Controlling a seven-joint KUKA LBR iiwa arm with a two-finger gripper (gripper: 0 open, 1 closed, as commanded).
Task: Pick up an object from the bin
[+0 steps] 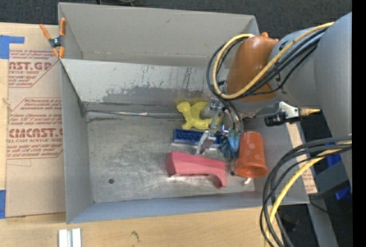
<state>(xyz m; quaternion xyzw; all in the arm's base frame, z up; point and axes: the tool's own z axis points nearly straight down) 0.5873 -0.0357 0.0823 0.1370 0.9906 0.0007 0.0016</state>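
Note:
My gripper reaches down at the right side of the bin, just over the right end of a small blue flat piece. A yellow lumpy toy lies directly behind it, toward the bin's back wall. In front of it lies a pink wedge-shaped block. An orange plastic cup lies on its side to the gripper's right, against the bin's right wall. The gripper's metal parts hide part of the blue piece.
A second small blue thing sits between the gripper and the cup. All the things are bunched in the bin's right half. The arm with its orange cover and cables hangs over the right rim.

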